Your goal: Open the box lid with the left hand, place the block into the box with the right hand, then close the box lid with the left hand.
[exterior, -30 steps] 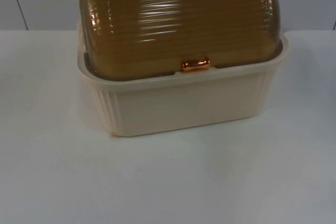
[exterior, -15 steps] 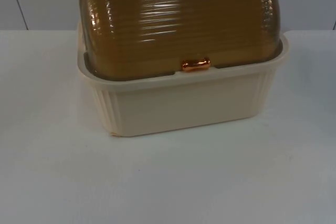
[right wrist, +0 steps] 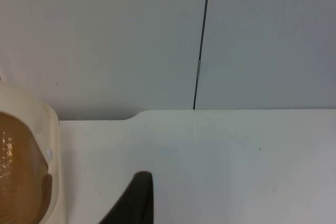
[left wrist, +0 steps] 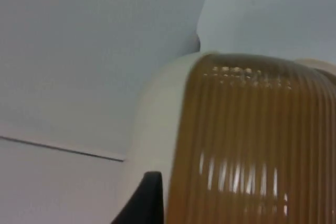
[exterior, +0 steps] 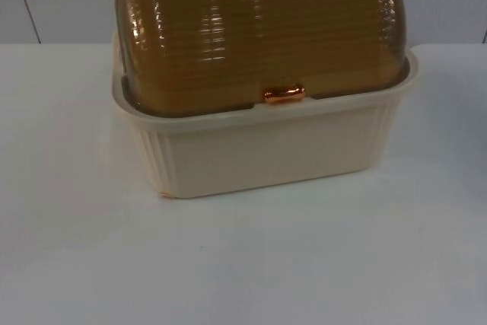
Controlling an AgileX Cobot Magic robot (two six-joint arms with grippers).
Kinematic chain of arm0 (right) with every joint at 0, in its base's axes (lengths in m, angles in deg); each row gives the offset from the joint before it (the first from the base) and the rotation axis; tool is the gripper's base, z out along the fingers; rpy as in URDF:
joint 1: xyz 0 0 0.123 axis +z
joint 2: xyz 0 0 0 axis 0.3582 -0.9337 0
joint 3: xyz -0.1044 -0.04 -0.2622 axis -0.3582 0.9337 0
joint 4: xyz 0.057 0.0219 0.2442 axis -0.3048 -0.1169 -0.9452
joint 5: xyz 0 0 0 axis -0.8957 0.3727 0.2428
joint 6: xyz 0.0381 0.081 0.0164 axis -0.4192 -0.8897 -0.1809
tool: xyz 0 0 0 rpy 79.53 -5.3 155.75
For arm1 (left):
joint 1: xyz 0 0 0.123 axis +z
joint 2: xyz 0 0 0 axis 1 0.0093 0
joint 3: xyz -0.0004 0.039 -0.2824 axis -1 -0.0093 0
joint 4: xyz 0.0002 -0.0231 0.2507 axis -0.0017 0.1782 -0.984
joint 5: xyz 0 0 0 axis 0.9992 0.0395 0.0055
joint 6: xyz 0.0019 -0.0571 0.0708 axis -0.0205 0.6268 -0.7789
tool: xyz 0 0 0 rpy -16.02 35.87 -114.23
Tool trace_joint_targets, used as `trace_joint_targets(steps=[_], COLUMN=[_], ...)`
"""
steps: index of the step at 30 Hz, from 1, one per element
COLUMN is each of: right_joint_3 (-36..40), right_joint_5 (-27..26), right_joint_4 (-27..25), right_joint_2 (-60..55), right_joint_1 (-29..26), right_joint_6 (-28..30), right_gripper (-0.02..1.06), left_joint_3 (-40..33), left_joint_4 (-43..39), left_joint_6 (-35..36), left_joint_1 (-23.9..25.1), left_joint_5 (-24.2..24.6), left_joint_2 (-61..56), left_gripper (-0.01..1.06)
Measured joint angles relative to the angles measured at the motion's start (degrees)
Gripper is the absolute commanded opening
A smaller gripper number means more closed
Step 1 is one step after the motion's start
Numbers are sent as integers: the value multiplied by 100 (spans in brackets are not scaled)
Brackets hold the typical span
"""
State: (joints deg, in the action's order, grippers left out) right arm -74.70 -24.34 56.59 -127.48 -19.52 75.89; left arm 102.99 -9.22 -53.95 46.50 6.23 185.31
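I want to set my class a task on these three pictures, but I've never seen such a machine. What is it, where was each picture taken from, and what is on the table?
It is a robot with two arms, each ending in a two-finger gripper. One picture comes from a fixed camera looking down onto the white table. The other two come from cameras on the arms' wrists.

On the table stands a cream box with a ribbed amber lid, shut, with a copper-coloured handle at its front edge.

The left wrist camera is close beside the lid, one black fingertip near it. The right wrist camera sees a black fingertip, bare table and the box's end. Nothing is held.
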Motion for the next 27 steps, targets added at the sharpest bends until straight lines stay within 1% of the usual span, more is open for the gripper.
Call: trace_joint_targets(steps=[4, 5, 6, 7, 9, 10, 12, 14, 15, 17, 19, 20, 22, 25, 27], right_joint_3=[0, 0, 0, 0, 0, 0, 0, 0, 0, 0, 0, 0, 0, 0, 0], right_joint_5=[0, 0, 0, 0, 0, 0, 0, 0, 0, 0, 0, 0, 0, 0, 0], right_joint_4=[0, 0, 0, 0, 0, 0, 0, 0, 0, 0, 0, 0, 0, 0, 0], right_joint_2=[0, 0, 0, 0, 0, 0, 0, 0, 0, 0, 0, 0, 0, 0, 0], right_joint_1=[0, 0, 0, 0, 0, 0, 0, 0, 0, 0, 0, 0, 0, 0, 0], right_joint_6=[22, 22, 22, 22, 22, 22, 22, 22, 22, 22, 22, 22, 22, 22, 22], right_gripper=[105, 105, 105, 105, 105, 105, 105, 105, 105, 105, 105, 105, 105, 105, 105], left_joint_3=[-665, -665, -836, -1073, -1314, -1314, -1601, -1805, -1805, -1990, -2074, -2074, -2111, -2108, -2108], left_joint_4=[-451, -451, -517, -574, -621, -621, -756, -1099, -1099, -1655, -2304, -2304, -2780, -3097, -3110], left_joint_6=[0, 0, 0, 0, 0, 0, 107, 355, 355, 814, 1531, 1531, 2004, 2277, 2303], left_joint_1=[-130, -130, -130, -130, -134, -134, -169, -229, -229, -345, -470, -470, -575, -614, -614], left_joint_5=[-591, -591, -745, -1027, -1363, -1363, -1720, -1961, -1961, -2161, -2259, -2259, -2268, -2209, -2183], left_joint_2=[8, 8, 8, 8, 8, 8, 12, 12, 12, 12, 12, 12, 12, 34, 46], left_gripper=[104, 104, 104, 104, 104, 104, 104, 104, 104, 104, 104, 104, 104, 104, 104])
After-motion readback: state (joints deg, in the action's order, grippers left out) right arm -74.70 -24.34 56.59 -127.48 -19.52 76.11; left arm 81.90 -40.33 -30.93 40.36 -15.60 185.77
